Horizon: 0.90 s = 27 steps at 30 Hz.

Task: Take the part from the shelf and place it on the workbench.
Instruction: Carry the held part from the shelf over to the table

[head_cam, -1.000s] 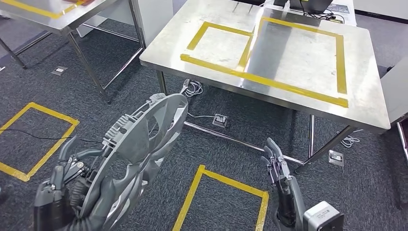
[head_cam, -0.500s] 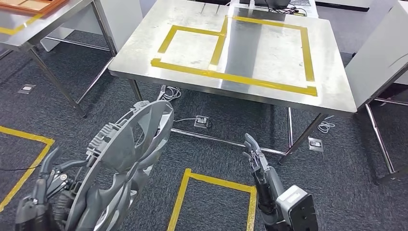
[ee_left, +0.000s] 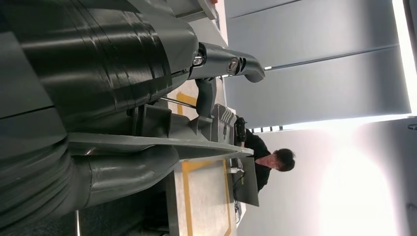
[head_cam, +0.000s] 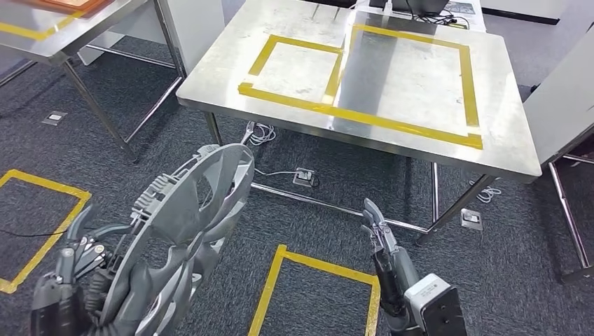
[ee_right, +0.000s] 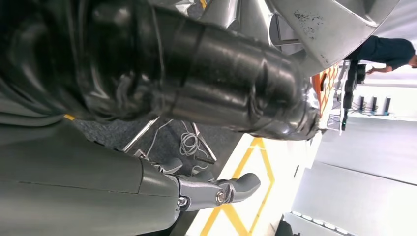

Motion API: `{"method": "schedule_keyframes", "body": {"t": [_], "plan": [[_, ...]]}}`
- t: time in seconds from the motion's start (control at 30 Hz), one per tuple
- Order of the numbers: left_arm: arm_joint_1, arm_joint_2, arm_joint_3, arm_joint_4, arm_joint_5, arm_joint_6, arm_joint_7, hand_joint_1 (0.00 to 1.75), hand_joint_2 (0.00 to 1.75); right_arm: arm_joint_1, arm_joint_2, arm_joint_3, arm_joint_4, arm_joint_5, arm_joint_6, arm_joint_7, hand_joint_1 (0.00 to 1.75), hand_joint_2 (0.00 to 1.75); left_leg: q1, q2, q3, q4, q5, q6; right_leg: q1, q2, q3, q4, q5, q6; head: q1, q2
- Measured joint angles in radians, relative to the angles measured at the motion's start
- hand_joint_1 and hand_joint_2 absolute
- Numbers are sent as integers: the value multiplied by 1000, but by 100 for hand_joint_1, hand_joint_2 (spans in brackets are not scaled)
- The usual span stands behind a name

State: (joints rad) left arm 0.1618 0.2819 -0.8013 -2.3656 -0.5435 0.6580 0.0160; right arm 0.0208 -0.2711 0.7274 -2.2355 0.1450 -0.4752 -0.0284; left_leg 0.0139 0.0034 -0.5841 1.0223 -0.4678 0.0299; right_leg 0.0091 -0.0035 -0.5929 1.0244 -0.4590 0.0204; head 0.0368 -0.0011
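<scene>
- Stainless-steel bench (head_cam: 504, 150) with yellow tape rectangles on its top fills the head view from 11 to 2 o'clock; its top carries no part.
- Carpet floor (head_cam: 511, 273), dark grey, lies all around it, with a yellow tape square (head_cam: 319, 269) at 6 o'clock and another at 9 o'clock.
- Second steel bench (head_cam: 63, 42) reaches in at 10 o'clock.
- Grey plastic fan-shaped part (head_cam: 185, 224), round with curved blades and a ribbed rim, stands tilted on edge at 8 o'clock, off the bench and above the floor.
- Left robot hand (head_cam: 73, 269) grips the part from its outer side at 8 o'clock, fingers lying along the rim.
- Right robot hand (head_cam: 378, 234) hangs at 5 o'clock, fingers nearly straight and together, holding nothing and well apart from the part.
- Cables (head_cam: 263, 133) lie coiled under the bench near its front left leg.
</scene>
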Motion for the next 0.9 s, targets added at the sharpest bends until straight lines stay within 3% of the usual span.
{"method": "schedule_keyframes", "body": {"t": [0.07, 0.17, 0.3, 0.4, 0.47, 0.53, 0.57, 0.67, 0.73, 0.83, 0.9], "plan": [[0, 0, 0, 0, 3, 0, -2, 145, 175, 2, 0, 0, 0, 3, -5, -6, 0, 0, 2, 3, 1, -3, 0, -11, 6, -1, 7, -19, -3, -8, 2, 0], [-1, 2, 0, 1, 14, 0, -10, 143, 175, 4, 1, 1, -1, 6, -15, -21, 0, 0, 2, 6, 2, 6, -13, -26, 0, 5, 37, -47, 7, -19, 1, 0], [-3, 4, 0, 4, 22, 0, -19, 144, 175, 5, 3, 1, -1, 7, -19, -27, 0, 0, 5, 1, -79, 177, -103, -32, -4, 10, 53, -60, 11, -31, -22, 0], [-3, 5, 0, 5, 23, 0, -19, 143, 175, 6, 3, 1, 0, 7, -19, -27, 0, 0, 5, 1, -95, 210, -116, -33, -4, 11, 52, -60, 11, -32, -25, 0], [-3, 7, 0, 8, 28, 0, -20, 143, 175, 8, 3, 1, 1, 8, -23, -28, 0, 0, 8, -5, -69, 145, -63, -33, -5, 26, 52, -47, 1, -25, -34, 0], [-4, 9, 0, 12, 34, 0, -24, 144, 175, 11, 3, 1, 1, 11, -30, -29, 0, 0, 12, -19, -11, 32, -7, -31, -3, 44, 45, -23, -13, -10, -45, 0], [-5, 9, 0, 13, 36, 0, -26, 144, 175, 12, 3, 2, 1, 12, -32, -30, 0, 0, 11, -24, 2, 10, -8, -29, -3, 47, 40, -16, -16, -5, -45, 0], [-5, 9, 0, 15, 40, 0, -31, 145, 175, 15, 3, 3, 1, 13, -35, -30, 0, 0, 8, -20, 4, 8, -9, -17, -6, 50, 29, -8, -20, 7, -40, 0], [-6, 9, 0, 16, 42, 0, -33, 146, 175, 16, 3, 3, 1, 13, -37, -31, 0, 0, 12, -14, 7, 4, -8, -8, -8, 36, 5, 39, -49, 18, -31, 0], [-5, 9, 1, 17, 46, 0, -37, 147, 175, 17, 3, 3, 1, 14, -40, -31, 0, 0, 11, -3, 8, 3, -10, 0, -13, 15, -89, 229, -129, 30, -11, 0], [-4, 9, 1, 20, 49, 0, -39, 148, 175, 18, 3, 4, 1, 15, -43, -30, 0, 0, 9, 5, 9, 3, -12, 1, -14, 13, -129, 294, -134, 31, -5, 0]]}}
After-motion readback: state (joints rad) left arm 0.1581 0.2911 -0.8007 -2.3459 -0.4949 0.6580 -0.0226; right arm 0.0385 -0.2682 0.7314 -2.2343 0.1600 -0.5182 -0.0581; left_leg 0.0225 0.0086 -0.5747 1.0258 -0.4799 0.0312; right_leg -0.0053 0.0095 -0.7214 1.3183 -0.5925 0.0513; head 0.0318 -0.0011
